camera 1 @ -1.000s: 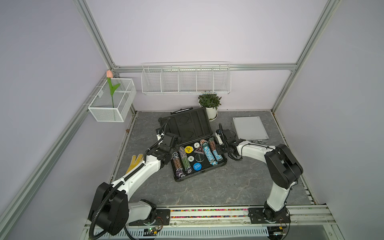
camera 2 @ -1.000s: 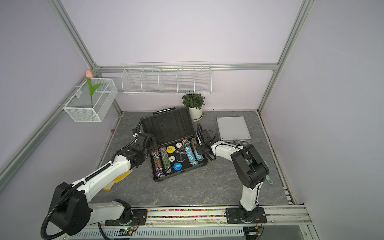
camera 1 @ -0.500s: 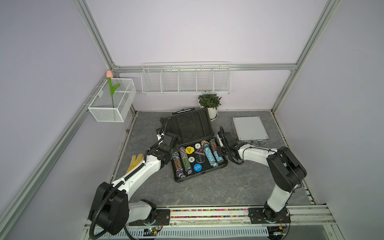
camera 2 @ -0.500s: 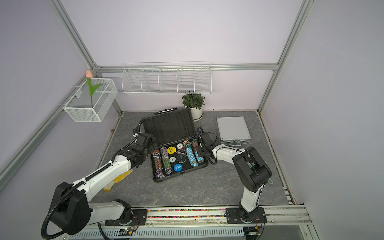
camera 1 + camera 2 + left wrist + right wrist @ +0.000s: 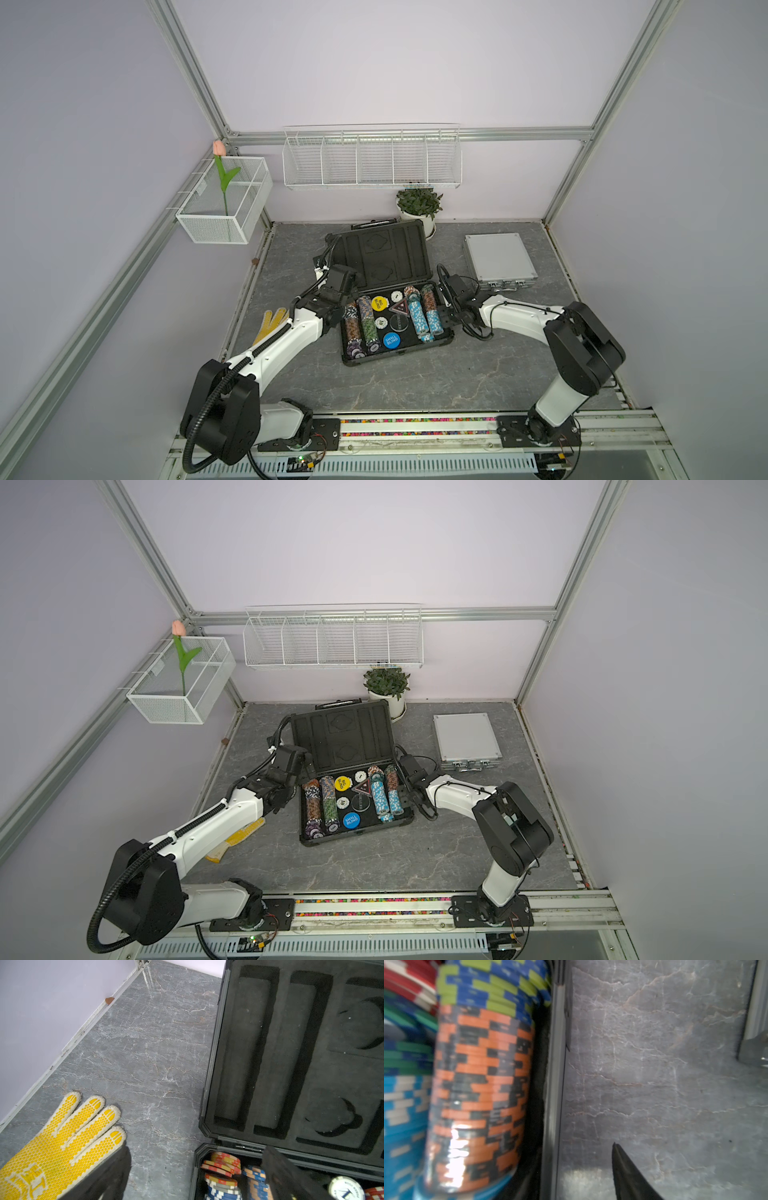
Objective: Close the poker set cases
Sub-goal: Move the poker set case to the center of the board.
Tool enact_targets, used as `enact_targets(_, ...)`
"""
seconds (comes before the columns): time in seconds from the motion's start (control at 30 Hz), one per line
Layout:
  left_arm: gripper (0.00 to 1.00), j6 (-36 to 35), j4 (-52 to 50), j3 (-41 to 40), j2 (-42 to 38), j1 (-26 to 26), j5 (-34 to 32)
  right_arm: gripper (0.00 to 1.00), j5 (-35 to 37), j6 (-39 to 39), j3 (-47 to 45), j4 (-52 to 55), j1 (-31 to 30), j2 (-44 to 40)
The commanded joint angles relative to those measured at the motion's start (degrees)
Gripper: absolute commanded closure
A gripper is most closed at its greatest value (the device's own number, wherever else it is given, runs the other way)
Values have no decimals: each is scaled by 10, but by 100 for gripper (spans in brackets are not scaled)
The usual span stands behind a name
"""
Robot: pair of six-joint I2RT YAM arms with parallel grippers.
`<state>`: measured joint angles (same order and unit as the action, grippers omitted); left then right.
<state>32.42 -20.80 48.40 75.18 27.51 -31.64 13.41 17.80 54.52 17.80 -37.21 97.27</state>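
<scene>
The larger dark-grey poker set case (image 5: 399,357) (image 5: 357,839) lies open mid-table. Its black foam-lined lid (image 5: 382,253) (image 5: 291,1053) stands tilted back, and rows of colourful chips (image 5: 417,316) (image 5: 477,1084) fill the tray. The smaller silver case (image 5: 498,255) (image 5: 465,735) lies shut at the back right. My left gripper (image 5: 343,301) (image 5: 195,1184) is open, straddling the tray's left wall near the hinge. My right gripper (image 5: 446,316) (image 5: 571,1178) is open at the tray's right wall. One finger (image 5: 629,1174) is outside over the table; the other is just inside the wall.
A yellow dotted work glove (image 5: 274,322) (image 5: 52,1147) lies left of the case beneath my left arm. A potted plant (image 5: 419,205) stands behind the lid. Two white wire baskets (image 5: 372,160) (image 5: 226,203) hang on the walls, and the left one holds a tulip.
My right gripper has slid slightly toward the front along the dark case's right side and its jaws have parted. The left arm and the silver case look unchanged, but the dark case has turned slightly.
</scene>
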Motion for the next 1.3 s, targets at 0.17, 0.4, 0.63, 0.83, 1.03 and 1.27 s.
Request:
enact_targets(0.17, 0, 0, 14, -5, -5, -14, -4, 30, 16, -30, 51, 57, 2, -46)
enact_targets(0.4, 0, -3, 19, -9, -8, -17, 0, 26, 11, -58, 109, 55, 21, -40)
enact_targets(0.63, 0, -18, 18, -13, -13, -20, 10, 24, -29, -72, 173, 34, 63, -15)
enact_targets(0.83, 0, -25, 20, -25, -23, -20, 31, 23, -73, -77, 253, 2, 88, 39)
enact_targets(1.03, 0, -30, 19, -40, -34, -21, 46, 23, -125, -59, 346, -34, 100, 125)
enact_targets(1.27, 0, -51, 5, -40, -37, -21, 67, 23, -127, -35, 454, -55, 111, 220)
